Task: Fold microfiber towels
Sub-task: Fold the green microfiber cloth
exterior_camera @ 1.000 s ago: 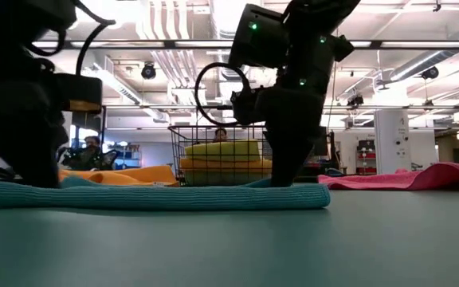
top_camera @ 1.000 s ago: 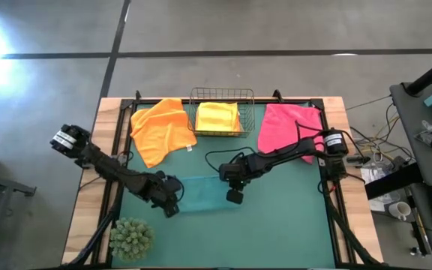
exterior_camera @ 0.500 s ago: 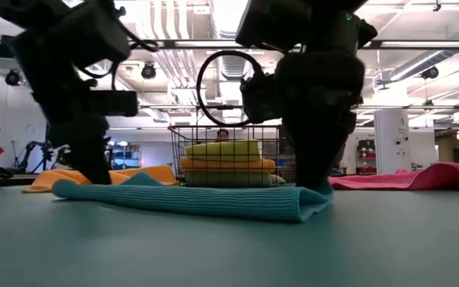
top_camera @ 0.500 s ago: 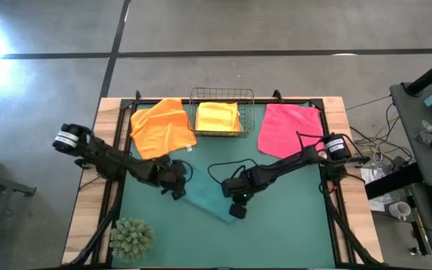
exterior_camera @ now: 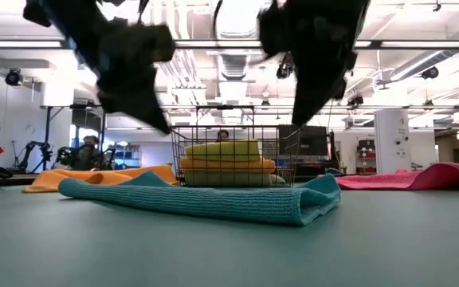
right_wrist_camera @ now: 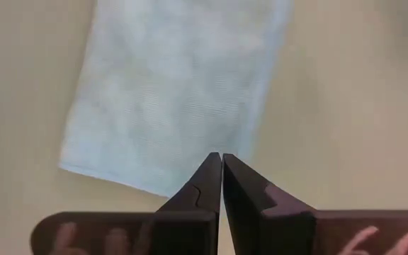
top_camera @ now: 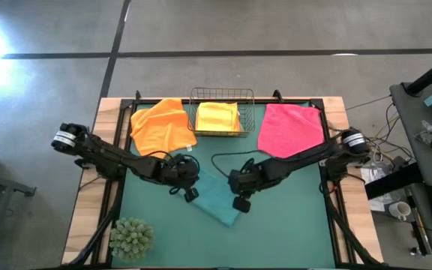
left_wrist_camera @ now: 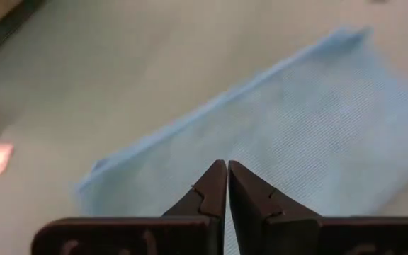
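Folded teal towel (top_camera: 217,201) lying on the counter (top_camera: 291,225), with the clenched, empty left gripper (top_camera: 191,194) and right gripper (top_camera: 240,204) raised above its opposite ends.

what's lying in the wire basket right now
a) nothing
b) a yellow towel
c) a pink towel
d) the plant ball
b: the high view shows a yellow towel inside the basket, with the pink towel flat on the table beside it.
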Robot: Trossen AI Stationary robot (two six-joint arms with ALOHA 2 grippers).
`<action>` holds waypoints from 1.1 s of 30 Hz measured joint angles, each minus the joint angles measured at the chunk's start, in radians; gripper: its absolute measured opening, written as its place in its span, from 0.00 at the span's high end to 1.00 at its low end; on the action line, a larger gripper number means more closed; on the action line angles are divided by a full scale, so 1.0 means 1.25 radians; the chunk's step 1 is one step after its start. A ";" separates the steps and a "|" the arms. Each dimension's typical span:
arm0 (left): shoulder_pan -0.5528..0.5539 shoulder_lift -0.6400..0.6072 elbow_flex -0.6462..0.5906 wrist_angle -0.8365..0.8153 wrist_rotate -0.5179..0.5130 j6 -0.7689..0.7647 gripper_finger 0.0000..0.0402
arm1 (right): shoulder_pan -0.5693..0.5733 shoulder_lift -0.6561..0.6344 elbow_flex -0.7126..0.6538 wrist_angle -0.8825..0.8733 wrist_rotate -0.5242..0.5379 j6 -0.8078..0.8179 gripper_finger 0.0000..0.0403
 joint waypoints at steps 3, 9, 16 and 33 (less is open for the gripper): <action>-0.003 0.004 0.001 0.123 0.065 0.030 1.00 | -0.001 -0.061 -0.004 -0.054 0.052 -0.008 0.98; -0.017 0.065 0.010 0.275 0.148 0.020 1.00 | -0.004 -0.157 -0.031 -0.056 0.058 -0.044 0.98; -0.051 0.201 0.115 0.332 0.160 0.013 1.00 | -0.004 -0.219 -0.050 -0.083 0.058 -0.070 0.98; -0.111 0.469 0.333 0.208 0.160 -0.072 1.00 | -0.004 -0.240 -0.093 -0.117 0.052 -0.151 0.98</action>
